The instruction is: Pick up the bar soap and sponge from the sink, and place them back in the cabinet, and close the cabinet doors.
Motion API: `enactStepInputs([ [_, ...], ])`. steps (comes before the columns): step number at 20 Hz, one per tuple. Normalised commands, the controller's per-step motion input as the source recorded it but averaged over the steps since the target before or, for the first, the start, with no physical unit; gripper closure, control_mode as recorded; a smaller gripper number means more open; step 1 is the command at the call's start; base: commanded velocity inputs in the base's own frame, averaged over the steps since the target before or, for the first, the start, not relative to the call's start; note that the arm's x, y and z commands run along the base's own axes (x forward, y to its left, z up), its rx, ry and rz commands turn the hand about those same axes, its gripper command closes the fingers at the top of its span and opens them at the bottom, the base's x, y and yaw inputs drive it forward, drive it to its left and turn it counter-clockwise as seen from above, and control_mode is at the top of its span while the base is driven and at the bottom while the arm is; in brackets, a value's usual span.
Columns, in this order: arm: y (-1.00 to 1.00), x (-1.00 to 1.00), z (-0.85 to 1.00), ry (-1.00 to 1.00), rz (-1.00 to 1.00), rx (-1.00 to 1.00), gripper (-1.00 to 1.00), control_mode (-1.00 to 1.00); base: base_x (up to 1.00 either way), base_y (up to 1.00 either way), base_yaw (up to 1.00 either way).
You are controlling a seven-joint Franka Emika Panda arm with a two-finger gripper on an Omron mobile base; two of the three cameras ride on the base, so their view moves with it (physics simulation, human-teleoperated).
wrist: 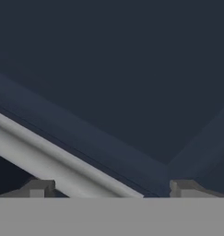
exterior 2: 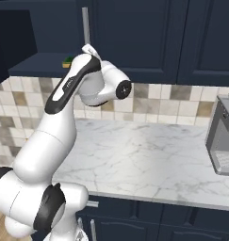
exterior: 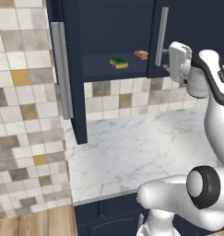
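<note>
On the cabinet (exterior: pixel 118 27) shelf lie the sponge (exterior: pixel 119 62) and bar soap (exterior: pixel 141 55), already stowed. The tool (wrist: pixel 111 191), wide open and empty, straddles a door handle (wrist: pixel 53 161).

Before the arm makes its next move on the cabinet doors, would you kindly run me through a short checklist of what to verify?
1. Sponge on the cabinet shelf: ok, it lies flat, back from the front edge.
2. Bar soap on the shelf: ok, to the right of the sponge and apart from it.
3. Gripper free: ok, open with nothing between the fingertips.
4. Gripper lined up with the right door handle: ok, the handle bar crosses just ahead of the fingertips in the hand view.
5. Left door shut: not ok, it stands wide open.
6. Right door shut: ok.
</note>
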Motion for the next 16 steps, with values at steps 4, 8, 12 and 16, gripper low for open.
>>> enactStepInputs([
  [4,0.18,0.17,0.0,0.0,0.0,0.0,-1.0,-1.0,0.0,0.0,0.0],
  [8,0.01,0.0,0.0,0.0,0.0,0.0,-1.0,-1.0,0.0,0.0,0.0],
  [12,-0.01,0.0,0.04,0.0,0.0,0.0,-1.0,-1.0,0.0,0.0,0.0],
  [16,-0.07,0.0,0.09,0.0,0.0,0.0,-1.0,-1.0,0.0,0.0,0.0],
])
